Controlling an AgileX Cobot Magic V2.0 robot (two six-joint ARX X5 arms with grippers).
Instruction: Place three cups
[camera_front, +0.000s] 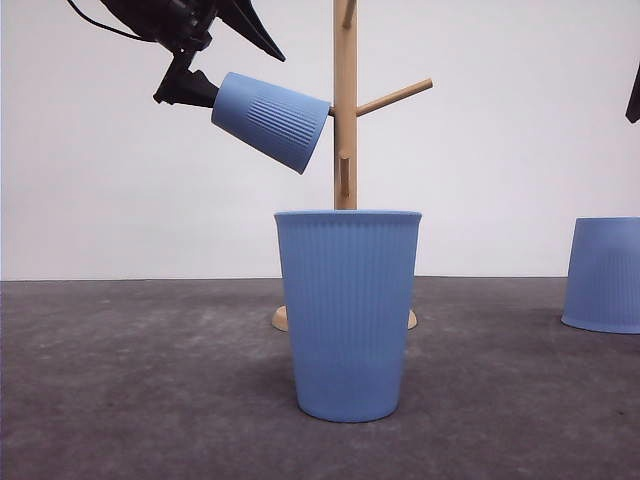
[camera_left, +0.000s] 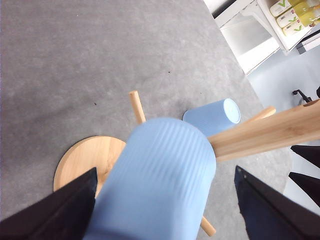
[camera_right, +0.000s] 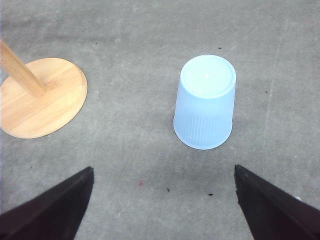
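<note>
Up at the left of the wooden rack (camera_front: 345, 110), in the front view, a light-blue ribbed cup (camera_front: 270, 118) is seen tilted with its mouth turned toward the rack's post, its rim right at a peg. The left gripper (camera_front: 185, 88) lies at the cup's base end. In the left wrist view the same cup (camera_left: 155, 185) lies between the two dark fingers (camera_left: 70, 210), which are spread wide on either side of it; the jaws are open, not clamped on it. A wooden peg (camera_left: 265, 135) runs in beside the cup's far end, and the rack's round base (camera_left: 85, 160) is seen beneath it on the grey table (camera_left: 75, 60).

A second cup (camera_front: 348, 312) stands upright on the table in front of the rack's base — well below the left gripper and apart from it.

A third cup (camera_front: 603, 273) is set mouth-down on the table, off to the right of the rack. In the right wrist view this inverted cup (camera_right: 205, 102) sits ahead of the right gripper (camera_right: 162, 205), whose fingers (camera_right: 55, 210) are held wide apart with nothing between them — the cup is untouched, and the rack's base (camera_right: 42, 97) lies off to the side.
</note>
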